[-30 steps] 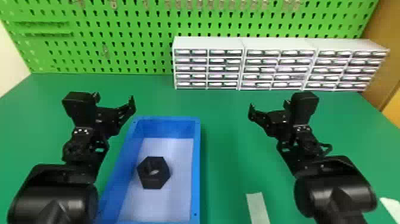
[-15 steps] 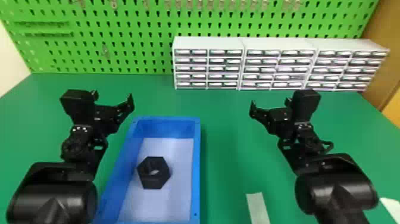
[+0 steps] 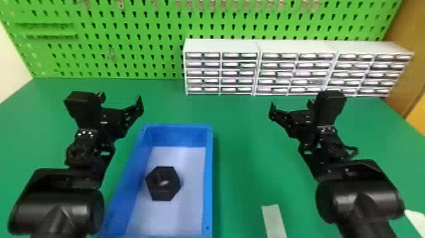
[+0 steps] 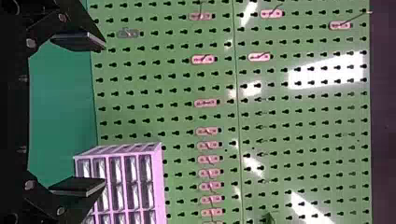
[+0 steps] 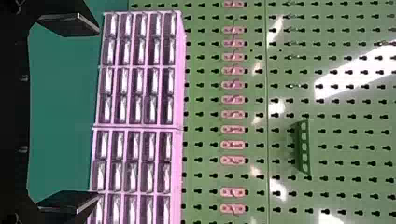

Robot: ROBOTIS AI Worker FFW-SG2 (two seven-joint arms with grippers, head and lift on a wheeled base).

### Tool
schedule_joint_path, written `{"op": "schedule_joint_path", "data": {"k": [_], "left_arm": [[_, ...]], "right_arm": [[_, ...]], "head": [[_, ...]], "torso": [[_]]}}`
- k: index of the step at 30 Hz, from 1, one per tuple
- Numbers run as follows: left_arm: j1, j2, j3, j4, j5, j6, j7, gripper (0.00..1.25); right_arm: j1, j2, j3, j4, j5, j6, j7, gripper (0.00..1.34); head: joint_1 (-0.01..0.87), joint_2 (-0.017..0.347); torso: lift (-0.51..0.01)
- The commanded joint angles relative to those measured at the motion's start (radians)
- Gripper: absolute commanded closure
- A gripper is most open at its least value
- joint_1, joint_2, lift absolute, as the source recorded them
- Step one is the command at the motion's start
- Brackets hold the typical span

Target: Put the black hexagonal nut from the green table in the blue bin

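Observation:
The black hexagonal nut [image 3: 163, 183] lies on the pale floor of the blue bin [image 3: 209, 177], near the bin's left wall. Left of the bin and above the table, my left gripper [image 3: 121, 96] is open; in the left wrist view the left gripper [image 4: 78, 114] has its two fingers wide apart with nothing between them. On the right side of the table is my right gripper [image 3: 289, 103], well away from the bin. Seen in the right wrist view, the right gripper [image 5: 69, 114] is also open and holds nothing.
White drawer cabinets [image 3: 221, 46] line the back of the green table [image 3: 240, 133] below a green pegboard [image 3: 142, 25]. A pale strip [image 3: 274, 221] lies on the table right of the bin, and a white piece [image 3: 416, 221] lies at the far right.
Both arms have shifted only slightly, the left one a little to the left. The nut and the bin have stayed where they were.

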Motion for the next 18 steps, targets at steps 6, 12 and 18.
{"op": "schedule_joint_path", "data": {"k": [6, 12, 18], "left_arm": [[-0.02, 0.0, 0.001, 0.013, -0.003, -0.005, -0.009, 0.24], [-0.035, 0.0, -0.004, 0.025, -0.003, -0.015, -0.009, 0.24], [-0.04, 0.0, -0.005, 0.038, -0.003, -0.028, -0.01, 0.24]], "right_arm": [[-0.012, 0.002, -0.003, 0.01, 0.0, 0.0, 0.0, 0.07], [-0.023, 0.005, 0.0, 0.016, -0.001, -0.008, 0.0, 0.07], [-0.028, 0.008, -0.001, 0.029, -0.007, -0.018, 0.0, 0.07]], "head": [[0.686, 0.052], [0.686, 0.052], [0.686, 0.052]], "torso": [[-0.097], [-0.097], [-0.097]]}}
